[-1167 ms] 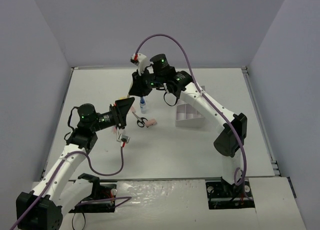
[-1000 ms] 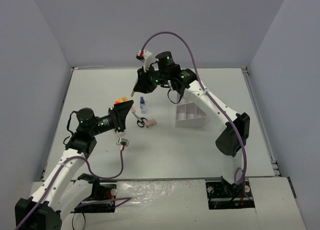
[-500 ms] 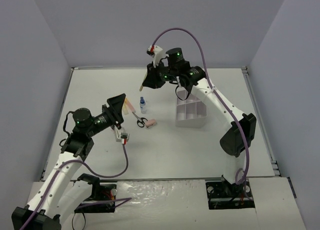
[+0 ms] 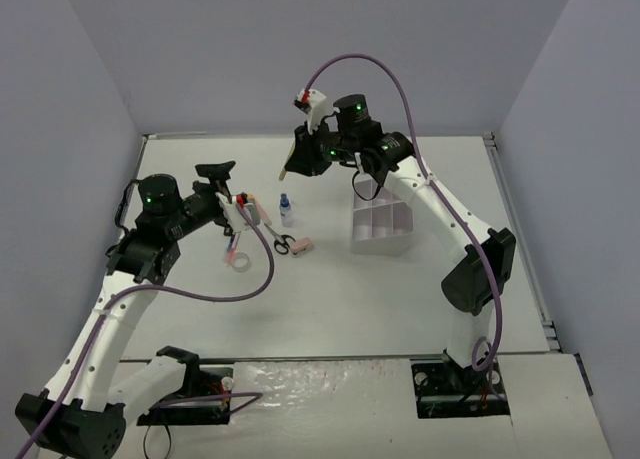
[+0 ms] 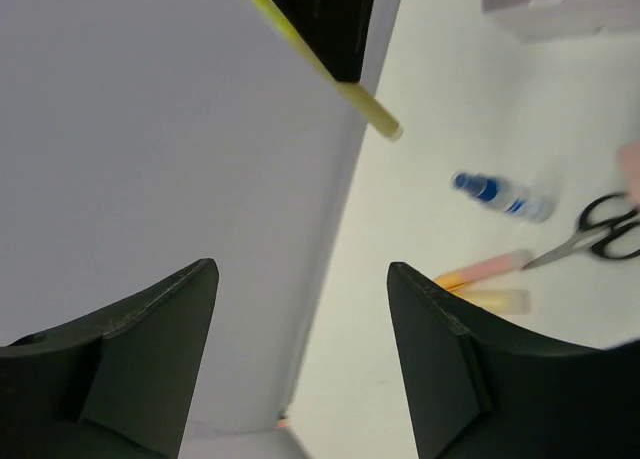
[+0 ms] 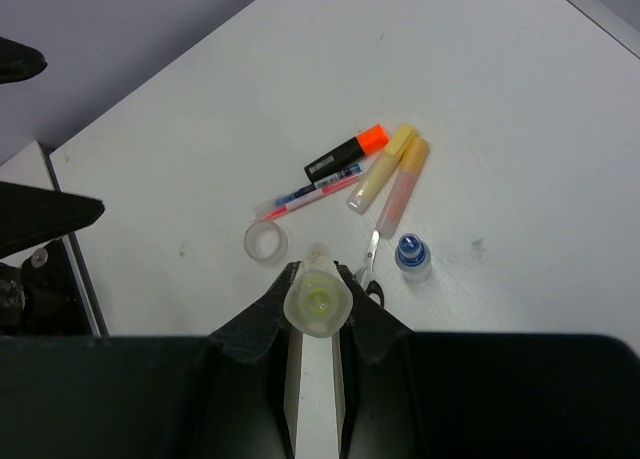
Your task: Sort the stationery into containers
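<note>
My right gripper is shut on a pale yellow highlighter, held high over the table's far side. Below it lie a clear tape ring, an orange highlighter, a yellow one, a pink one, a blue-capped bottle and scissors. The pink eraser lies beside the scissors. My left gripper hangs open and empty left of this cluster; the left wrist view shows its fingers wide apart. The white organiser tray stands to the right.
A thin red-and-blue pen lies between the tape ring and the orange highlighter. Grey walls enclose the white table on three sides; the far wall fills much of the left wrist view. The right arm's purple cable arcs above the tray.
My left gripper has lifted, swung back to the left away from the items, and opened wider. The right gripper carried the yellow highlighter up and to the right, then held still.
</note>
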Controlling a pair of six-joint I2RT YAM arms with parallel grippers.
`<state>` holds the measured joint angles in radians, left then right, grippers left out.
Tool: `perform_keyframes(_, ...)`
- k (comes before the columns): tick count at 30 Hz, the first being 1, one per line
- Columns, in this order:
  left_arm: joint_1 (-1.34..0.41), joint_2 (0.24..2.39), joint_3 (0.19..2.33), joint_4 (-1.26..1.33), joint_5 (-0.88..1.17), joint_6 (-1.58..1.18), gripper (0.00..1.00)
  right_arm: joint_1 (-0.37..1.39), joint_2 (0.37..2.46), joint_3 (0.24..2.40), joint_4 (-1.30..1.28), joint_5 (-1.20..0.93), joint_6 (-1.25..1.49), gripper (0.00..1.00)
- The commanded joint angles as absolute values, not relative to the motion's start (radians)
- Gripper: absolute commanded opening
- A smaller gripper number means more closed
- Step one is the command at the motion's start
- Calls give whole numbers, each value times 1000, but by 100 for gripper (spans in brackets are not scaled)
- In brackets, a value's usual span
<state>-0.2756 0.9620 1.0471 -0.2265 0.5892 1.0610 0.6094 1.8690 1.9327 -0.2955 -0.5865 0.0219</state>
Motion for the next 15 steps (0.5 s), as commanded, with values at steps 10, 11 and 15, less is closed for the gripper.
perform_keyframes(10,-290,1025,1063,-89,836,143,66,626,1771,1944,-242,-604,11,0)
perform_keyframes(11,-293,1035,1062,-72,817,122,66,631,1769,1944,-242,-606,11,0)
perform_keyframes(15,-307,1070,1075,-29,769,91,66,659,1758,1942,-242,-615,12,0)
